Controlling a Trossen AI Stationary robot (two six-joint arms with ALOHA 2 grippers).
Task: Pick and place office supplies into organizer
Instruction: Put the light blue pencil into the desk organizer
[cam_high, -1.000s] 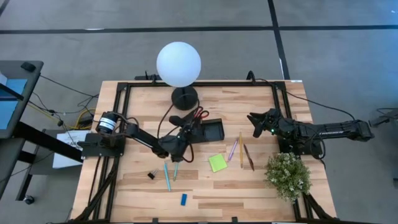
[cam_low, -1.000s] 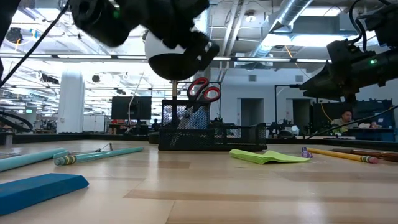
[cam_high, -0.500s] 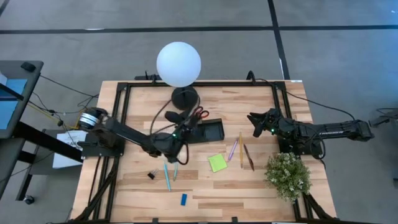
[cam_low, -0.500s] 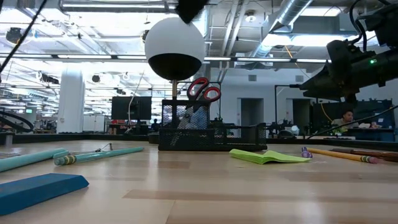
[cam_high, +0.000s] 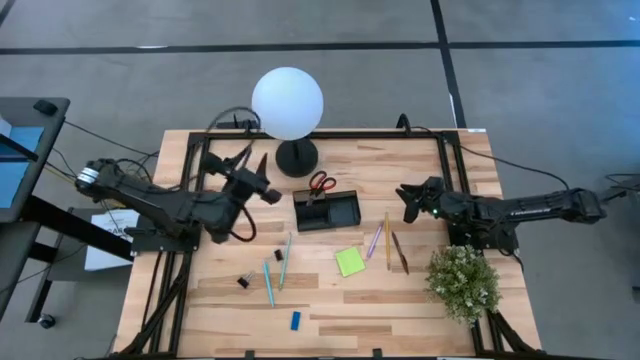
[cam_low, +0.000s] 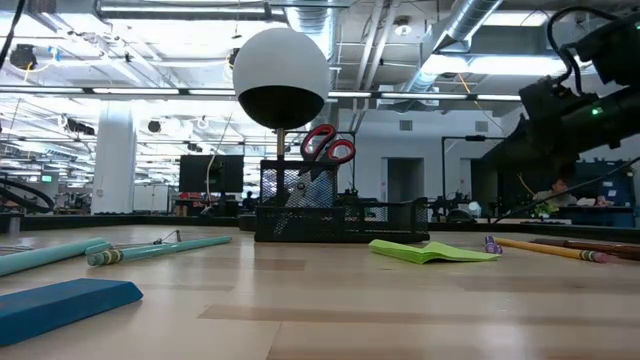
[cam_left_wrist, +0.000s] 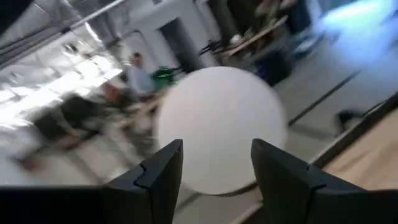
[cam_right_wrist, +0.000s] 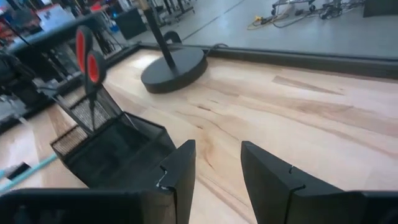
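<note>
Light wooden table (cam_high: 330, 300) in a black frame, grey floor around it; white globe lamp (cam_high: 287, 102) at upper centre of the high view. Black mesh organizer (cam_high: 327, 211) sits just below the lamp base; red-handled scissors (cam_high: 321, 184) stand upright in its upper-left compartment, handles up. Left on the table: two light-blue pens (cam_high: 276, 272) lower left of centre; tiny black clips (cam_high: 243, 281) just beside them; blue eraser (cam_high: 295, 320) near the bottom edge; green sticky-note pad (cam_high: 350, 262) at lower centre; pencils (cam_high: 393, 246) right of it; potted plant (cam_high: 462, 281) at lower right.

Left gripper (cam_high: 262, 192) hangs left of the organizer, fingers spread, nothing between them; right gripper (cam_high: 408, 200) hovers right of the organizer above the pencils, fingers parted, also empty.

Judgement: pens and pencils are light, stiff, smooth, likely to roll; pinch across the barrel at mid-length. The pad is soft and flat; take it by an edge. Clips are small and fiddly.
</note>
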